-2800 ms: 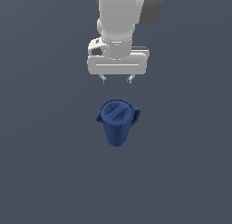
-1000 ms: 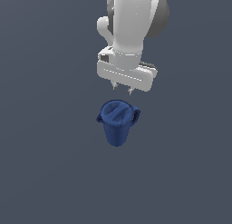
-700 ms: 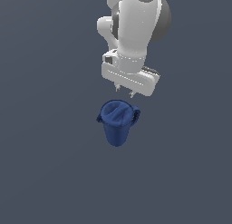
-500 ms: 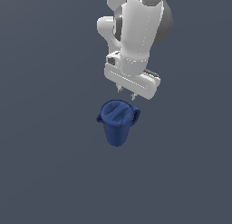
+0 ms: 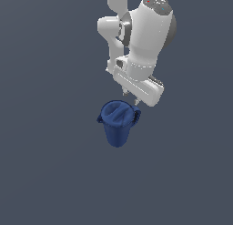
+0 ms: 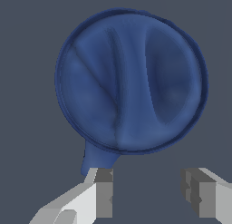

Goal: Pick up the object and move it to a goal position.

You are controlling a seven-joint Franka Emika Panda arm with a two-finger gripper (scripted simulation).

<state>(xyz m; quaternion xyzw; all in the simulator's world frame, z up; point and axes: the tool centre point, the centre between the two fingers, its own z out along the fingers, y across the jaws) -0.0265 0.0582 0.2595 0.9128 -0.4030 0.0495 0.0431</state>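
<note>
Approach phase, by my read: the gripper (image 5: 130,97) hangs just above and behind the dark blue lidded pitcher, tilted, not touching it. Jaws spread wide w/ nothing between them; in the wrist view both fingertips (image 6: 105,191) sit off the rim, near the side handle (image 6: 93,157), gap between them empty.

Pitcher stands upright on the plain grey floor (image 5: 45,174), roughly mid-scene in the exterior view, below and to the left of the wrist.

To do this step well, imo:
- Centre first. Wrist view shows the lid's round outline offset from the finger line, so shift till the handle sits between the pads before dropping.
- Level the hand; the tilt seen in the exterior view could push the rim sideways.
- Pitcher top looks far wider than the opening, so it won't fit between the pads. Keep jaws fully apart on descent and go for the single handle, which sticks out on the right, opposite the spout.
- Grip below the rim. Body tapers downward, so a low grip could slip upward; the rim lip may give a catch.

Shapes/surfaces: body is a smooth tapered bucket form, matte blue. Top (image 6: 131,80) is swirled w/ raised ridges and hollows, not flat. Gripper housing is glossy white, fingers light grey w/ darker pads.
</note>
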